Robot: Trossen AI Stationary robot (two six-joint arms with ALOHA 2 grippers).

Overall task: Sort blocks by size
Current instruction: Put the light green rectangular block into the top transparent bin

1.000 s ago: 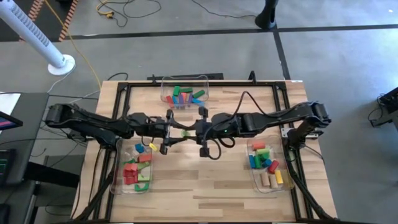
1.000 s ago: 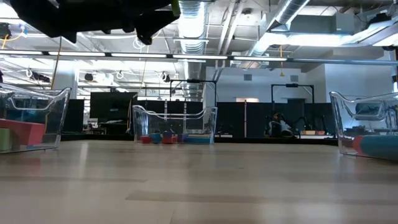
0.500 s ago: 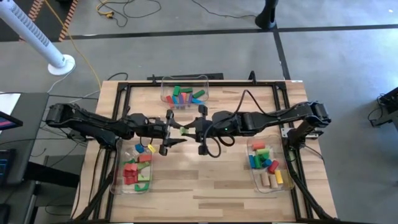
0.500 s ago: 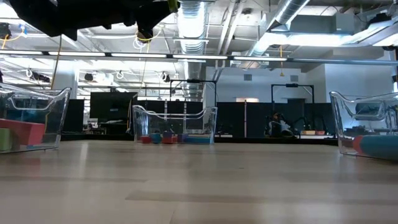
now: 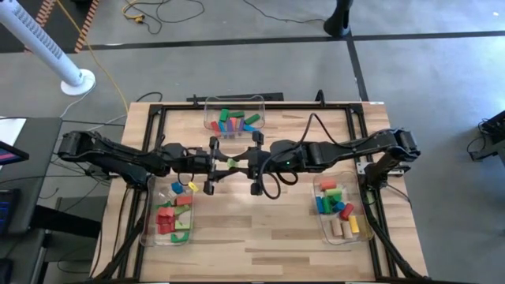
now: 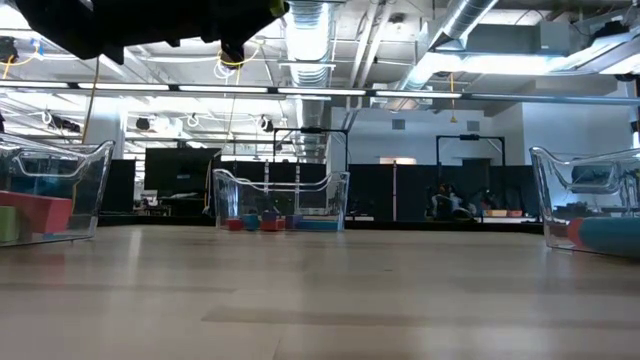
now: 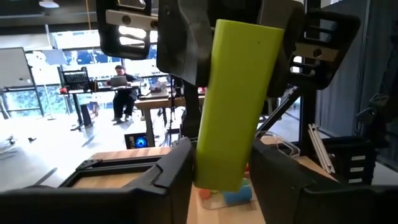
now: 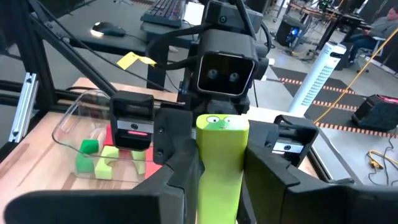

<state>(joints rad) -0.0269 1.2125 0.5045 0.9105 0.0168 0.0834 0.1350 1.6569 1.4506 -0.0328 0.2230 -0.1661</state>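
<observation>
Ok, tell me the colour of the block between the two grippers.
Yellow-green block, clearest in the left wrist view.

A yellow-green bar block (image 7: 239, 102) stands on end between the left gripper's (image 7: 221, 168) dark fingers (image 7: 171, 174), its lower end in the gap between them and both fingers close against its sides. The right gripper (image 7: 205, 56) clasps its upper half from beyond. Past the jaws lie a wooden table (image 7: 118, 155), a blue block (image 7: 236, 196), and a seated person (image 7: 119, 84) far off.
</observation>
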